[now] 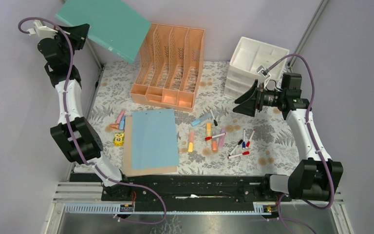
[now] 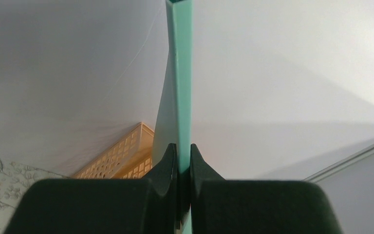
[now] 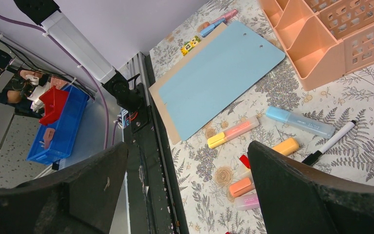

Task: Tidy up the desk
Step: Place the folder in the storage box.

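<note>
The desk (image 1: 272, 146) has a fern-and-flower cloth. High at the back left, my left gripper (image 1: 80, 35) is shut on the edge of a teal folder (image 1: 109, 24), which hangs in the air beside the peach file rack (image 1: 170, 66). In the left wrist view the folder's thin edge (image 2: 179, 73) rises straight up from between the closed fingers (image 2: 168, 165), with the rack (image 2: 121, 156) behind. My right gripper (image 1: 241, 100) hovers open and empty over the desk's right side, in front of the white drawer unit (image 1: 253, 66).
A light blue clipboard (image 1: 153, 139) lies on a brown board at the front left, also in the right wrist view (image 3: 224, 73). Highlighters (image 1: 207, 131) and markers (image 1: 241, 146) are scattered mid-desk. More highlighters (image 1: 119, 121) and a small yellow block (image 1: 119, 140) lie left of the clipboard.
</note>
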{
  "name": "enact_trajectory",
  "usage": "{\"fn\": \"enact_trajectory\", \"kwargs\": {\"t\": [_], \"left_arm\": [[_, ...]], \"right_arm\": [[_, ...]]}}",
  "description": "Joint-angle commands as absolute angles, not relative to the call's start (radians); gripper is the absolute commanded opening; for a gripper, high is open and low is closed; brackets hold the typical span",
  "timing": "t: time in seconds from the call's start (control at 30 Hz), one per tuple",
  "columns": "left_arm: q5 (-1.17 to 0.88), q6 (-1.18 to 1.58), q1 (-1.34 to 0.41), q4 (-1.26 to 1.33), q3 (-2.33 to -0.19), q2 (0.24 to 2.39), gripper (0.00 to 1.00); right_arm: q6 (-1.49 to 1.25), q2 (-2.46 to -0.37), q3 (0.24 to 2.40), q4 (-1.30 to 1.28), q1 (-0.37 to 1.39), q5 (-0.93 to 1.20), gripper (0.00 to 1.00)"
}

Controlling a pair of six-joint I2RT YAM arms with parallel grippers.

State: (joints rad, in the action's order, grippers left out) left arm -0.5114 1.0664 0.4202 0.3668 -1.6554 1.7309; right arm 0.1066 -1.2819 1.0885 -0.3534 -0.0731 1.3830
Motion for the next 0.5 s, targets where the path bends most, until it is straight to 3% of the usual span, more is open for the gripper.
{"fn": "enact_trajectory", "kwargs": {"t": [0.0, 0.2, 0.47], "left_arm": [[-0.510, 0.994, 0.385, 0.426, -1.765, 1.746, 0.00], [-0.472, 0.849, 0.337, 0.286, -1.863, 1.801, 0.00], [-0.419, 0.733, 0.318, 0.235, -1.829, 1.796, 0.00]], "right_arm": [[0.103, -1.262, 1.090, -0.333, -0.080, 1.429, 1.00], [0.086, -1.251, 1.078, -0.318, -0.080, 1.430, 1.00], [0.088, -1.251, 1.078, -0.318, -0.080, 1.428, 1.00]]}}
